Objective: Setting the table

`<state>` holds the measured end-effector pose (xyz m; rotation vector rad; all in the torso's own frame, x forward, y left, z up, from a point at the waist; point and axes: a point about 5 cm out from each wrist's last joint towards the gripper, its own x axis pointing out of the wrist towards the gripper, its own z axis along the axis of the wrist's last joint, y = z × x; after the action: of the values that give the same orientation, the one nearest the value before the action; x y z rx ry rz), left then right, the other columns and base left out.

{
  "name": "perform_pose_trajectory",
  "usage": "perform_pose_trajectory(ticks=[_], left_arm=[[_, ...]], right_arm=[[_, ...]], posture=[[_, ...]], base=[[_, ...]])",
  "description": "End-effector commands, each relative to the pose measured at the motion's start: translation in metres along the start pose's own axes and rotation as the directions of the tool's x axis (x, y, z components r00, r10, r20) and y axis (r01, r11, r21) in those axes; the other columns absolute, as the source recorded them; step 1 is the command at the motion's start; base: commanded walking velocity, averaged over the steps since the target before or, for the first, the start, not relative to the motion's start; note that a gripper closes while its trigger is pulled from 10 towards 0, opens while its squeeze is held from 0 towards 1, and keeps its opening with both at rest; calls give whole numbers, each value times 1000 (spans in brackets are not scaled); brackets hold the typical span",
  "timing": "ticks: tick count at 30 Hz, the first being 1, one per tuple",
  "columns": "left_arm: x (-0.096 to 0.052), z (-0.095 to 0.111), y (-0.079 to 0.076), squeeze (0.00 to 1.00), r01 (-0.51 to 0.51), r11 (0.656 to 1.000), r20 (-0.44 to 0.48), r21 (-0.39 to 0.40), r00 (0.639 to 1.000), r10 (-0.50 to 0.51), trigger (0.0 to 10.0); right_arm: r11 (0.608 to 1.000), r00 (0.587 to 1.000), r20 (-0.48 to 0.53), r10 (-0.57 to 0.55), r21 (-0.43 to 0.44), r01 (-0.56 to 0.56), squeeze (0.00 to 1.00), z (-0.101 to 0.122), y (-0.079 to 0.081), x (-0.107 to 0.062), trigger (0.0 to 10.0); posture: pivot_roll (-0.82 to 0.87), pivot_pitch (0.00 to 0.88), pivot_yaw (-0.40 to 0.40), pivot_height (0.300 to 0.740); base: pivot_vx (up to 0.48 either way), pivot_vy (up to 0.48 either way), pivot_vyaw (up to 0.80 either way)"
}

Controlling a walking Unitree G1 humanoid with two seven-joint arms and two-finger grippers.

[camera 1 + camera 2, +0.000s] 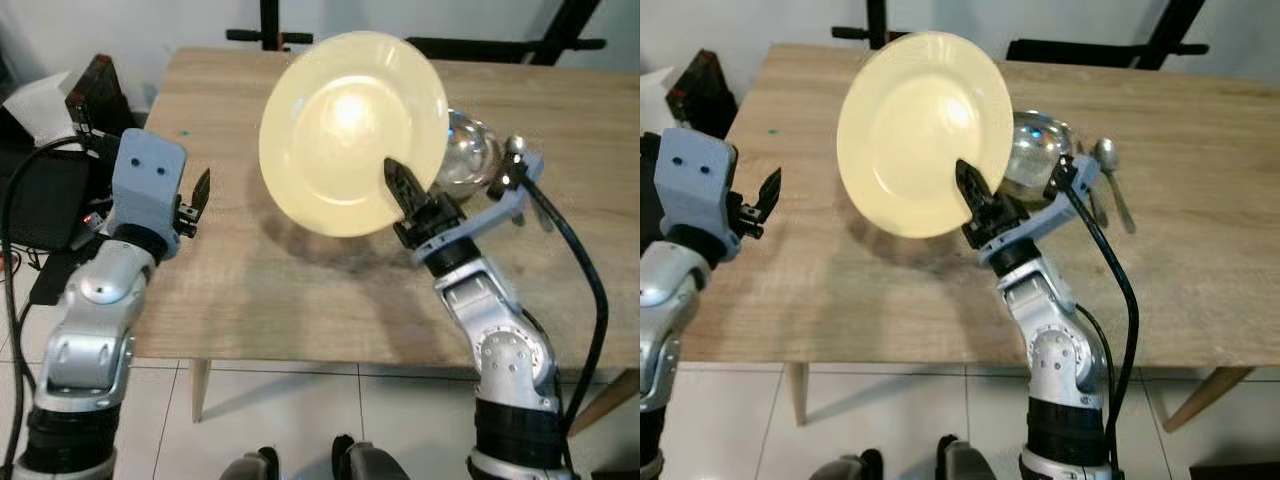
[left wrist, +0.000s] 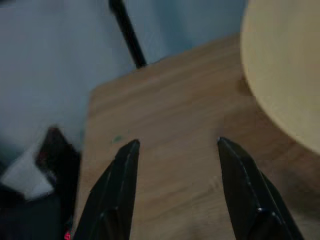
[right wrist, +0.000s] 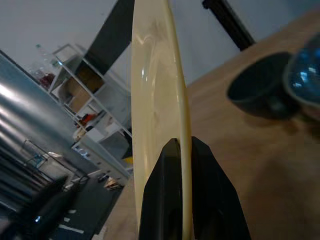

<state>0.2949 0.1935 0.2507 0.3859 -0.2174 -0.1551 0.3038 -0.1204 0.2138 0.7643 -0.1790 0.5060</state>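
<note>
My right gripper (image 1: 398,180) is shut on the near rim of a pale yellow plate (image 1: 340,125), holding it tilted up above the wooden table (image 1: 300,290). In the right wrist view the plate (image 3: 160,115) stands edge-on between the two black fingers (image 3: 165,200). Behind the plate sits a shiny metal bowl (image 1: 1040,150), with a spoon (image 1: 1112,180) lying to its right. My left gripper (image 2: 177,150) is open over the table's left part, with nothing between its fingers; the plate's edge (image 2: 285,75) shows beyond it.
A black box and white paper (image 1: 60,100) sit off the table's left end, with cables beside them. Dark stand legs (image 1: 270,38) rise behind the far edge. White tiled floor (image 1: 300,420) lies below the near edge.
</note>
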Motion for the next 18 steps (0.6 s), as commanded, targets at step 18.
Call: perform_pose_trajectory(ticks=[18], left_arm=[[-2,39,13,0,302,951,131,73,942,-309,10000]], right_arm=[[870,928,-366,-78,429,242,0,-81,-4,-6,10000]], posture=[[0,113,-15,740]], base=[[0,0,0]])
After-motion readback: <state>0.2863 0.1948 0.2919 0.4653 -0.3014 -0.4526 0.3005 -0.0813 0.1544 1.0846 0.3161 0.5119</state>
